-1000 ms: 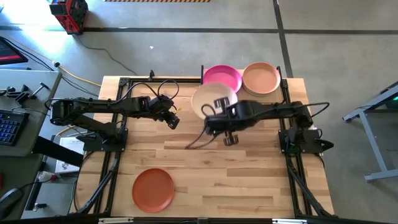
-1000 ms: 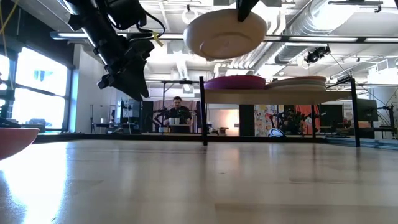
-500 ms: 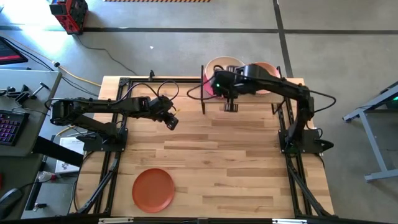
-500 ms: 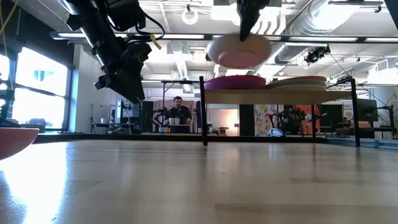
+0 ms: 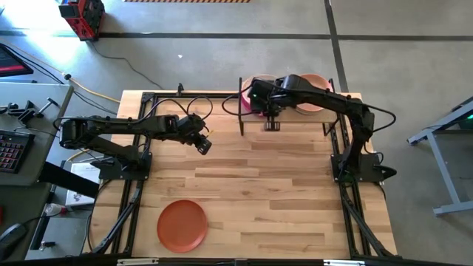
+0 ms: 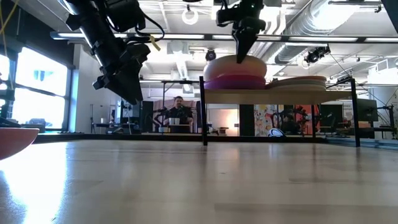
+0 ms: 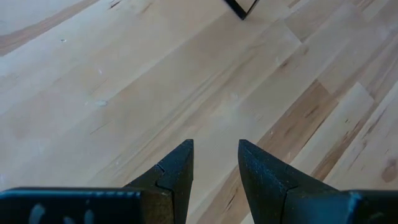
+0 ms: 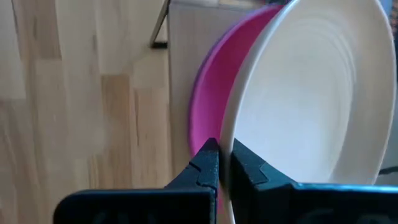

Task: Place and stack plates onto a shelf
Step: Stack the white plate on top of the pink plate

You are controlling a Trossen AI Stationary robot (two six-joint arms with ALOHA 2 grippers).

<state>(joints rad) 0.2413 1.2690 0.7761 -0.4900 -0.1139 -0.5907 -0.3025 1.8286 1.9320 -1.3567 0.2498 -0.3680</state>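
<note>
The right gripper [image 8: 221, 163] is closed tight on the rim of a cream plate [image 8: 311, 93], its 2 dark fingers pinching the edge from either side. That plate is held tilted over a magenta plate [image 8: 208, 106], on the left end of the shelf [image 5: 295, 120] at the far side of the counter [image 5: 281, 192]. In the low view the right gripper [image 6: 244, 50] comes down from above onto the cream plate [image 6: 236, 64], which shows as a pale dome over the magenta plate [image 6: 233, 81]. Beside this pair, on the right end of the shelf [image 6: 280, 94], lies a peach plate [image 5: 316, 80], partly hidden under the right arm in the high view.

The left gripper [image 7: 214, 158] hangs above bare counter boards on the left side, its fingers apart with a narrow gap and nothing between them.

An orange-red plate [image 5: 182, 224] lies alone near the front left of the counter, well apart from the shelf. All plates are round, shallow and matte.

No readable writing or label shows on any of them.

A person [image 6: 179, 113] stands in the room beyond the counter
</note>
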